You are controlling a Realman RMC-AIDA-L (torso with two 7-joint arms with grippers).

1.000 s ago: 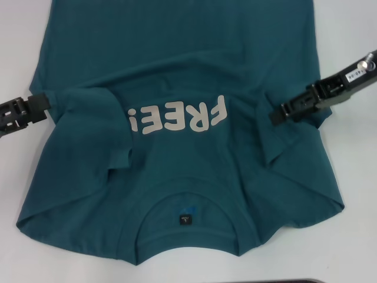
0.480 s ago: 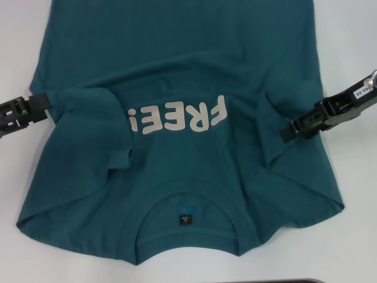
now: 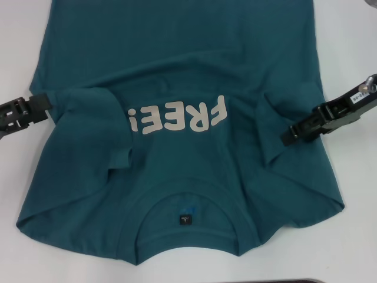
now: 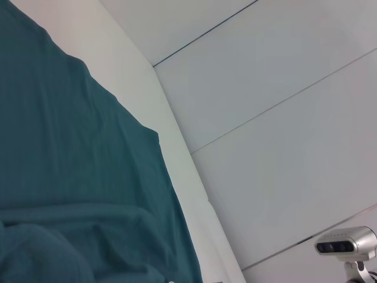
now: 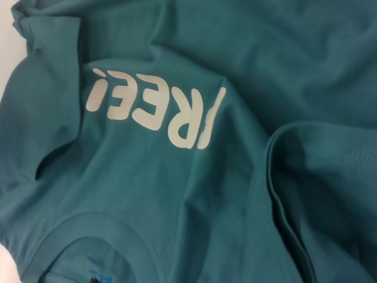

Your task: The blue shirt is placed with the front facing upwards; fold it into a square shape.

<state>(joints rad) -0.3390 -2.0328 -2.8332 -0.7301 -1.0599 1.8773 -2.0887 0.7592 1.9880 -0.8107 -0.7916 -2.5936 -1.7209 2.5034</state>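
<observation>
The blue shirt [image 3: 177, 59] lies front up on the white table [image 3: 353, 35], with the off-white "FREE!" lettering [image 3: 179, 121] upside down to me and the collar [image 3: 188, 236] with its dark label [image 3: 185, 220] nearest me. Both sleeves are folded inward: one sleeve [image 3: 94, 127] on the left, the other sleeve [image 3: 268, 147] on the right. My left gripper [image 3: 36, 105] is at the shirt's left edge by the folded sleeve. My right gripper [image 3: 290, 134] hovers over the right sleeve fold. The right wrist view shows the lettering [image 5: 159, 112] and the sleeve fold [image 5: 324, 177].
The left wrist view shows the shirt's edge [image 4: 70, 177], the table's edge [image 4: 177, 153] and a pale panelled wall beyond, with a silver camera [image 4: 344, 243] on a stand. A dark strip [image 3: 294, 281] shows at the table's near edge.
My right gripper has moved down and slightly toward me, still over the right sleeve fold. The left gripper and the shirt have not moved.
</observation>
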